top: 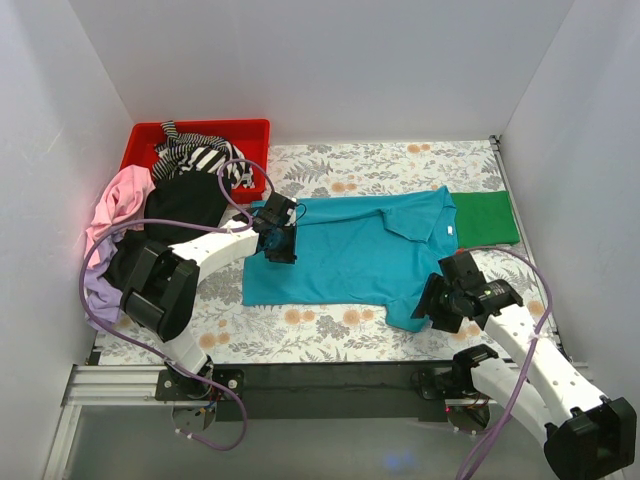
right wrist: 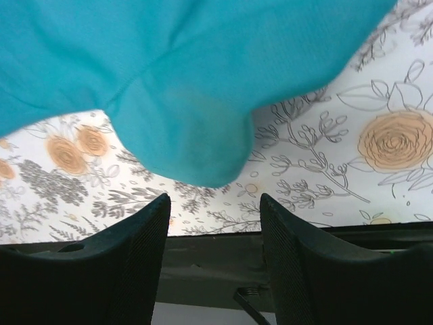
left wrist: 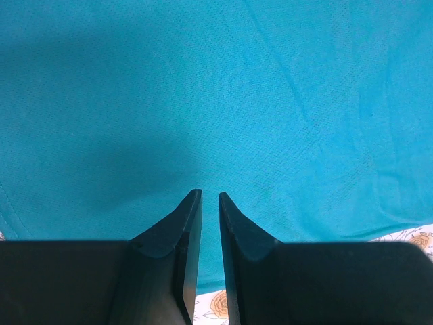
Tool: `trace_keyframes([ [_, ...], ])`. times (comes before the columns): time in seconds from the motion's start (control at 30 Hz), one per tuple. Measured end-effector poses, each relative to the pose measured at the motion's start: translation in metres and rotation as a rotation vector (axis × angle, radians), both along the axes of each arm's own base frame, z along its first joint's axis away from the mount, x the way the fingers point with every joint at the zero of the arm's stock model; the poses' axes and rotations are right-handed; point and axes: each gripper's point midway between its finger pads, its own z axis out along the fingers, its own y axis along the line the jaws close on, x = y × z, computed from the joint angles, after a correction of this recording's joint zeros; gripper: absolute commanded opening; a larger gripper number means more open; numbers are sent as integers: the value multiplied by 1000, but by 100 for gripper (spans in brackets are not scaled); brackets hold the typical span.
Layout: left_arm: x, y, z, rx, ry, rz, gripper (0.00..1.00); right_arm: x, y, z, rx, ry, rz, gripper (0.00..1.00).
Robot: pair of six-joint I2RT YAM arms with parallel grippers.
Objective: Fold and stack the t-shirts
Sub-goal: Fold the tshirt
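Limp teal t-shirt (top: 340, 255), best pinched at the sleeve (right wrist: 189, 128) just ahead of the spread right gripper (right wrist: 215, 203); left gripper (left wrist: 210, 196) nearly closed, empty.

floral table (top: 330, 340) | teal t-shirt (top: 350, 255) partly folded | green t-shirt (top: 485, 217) folded | red bin (top: 200, 132)

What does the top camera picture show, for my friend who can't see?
A teal t-shirt lies partly folded on a flowery table, with the left gripper at one end and the right gripper beside a sleeve. A folded green t-shirt lies by its collar; more shirts spill from a red bin.
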Motion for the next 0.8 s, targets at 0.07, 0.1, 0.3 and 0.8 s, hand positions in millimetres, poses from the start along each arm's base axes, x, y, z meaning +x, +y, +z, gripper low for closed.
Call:
trace_keyframes([
  [0.07, 0, 1, 0, 5, 1, 0, 15, -11, -2, -8, -9, 38, -4, 61],
  [0.1, -1, 1, -1, 7, 2, 1, 15, -15, -3, -11, -13, 56, -6, 61],
  [0.3, -1, 3, -1, 16, 1, 4, 15, -21, -7, -20, -46, 87, -18, 60],
  [0.8, 1, 6, -3, 35, 1, 10, 15, 2, -2, -47, -56, 47, -31, 1],
])
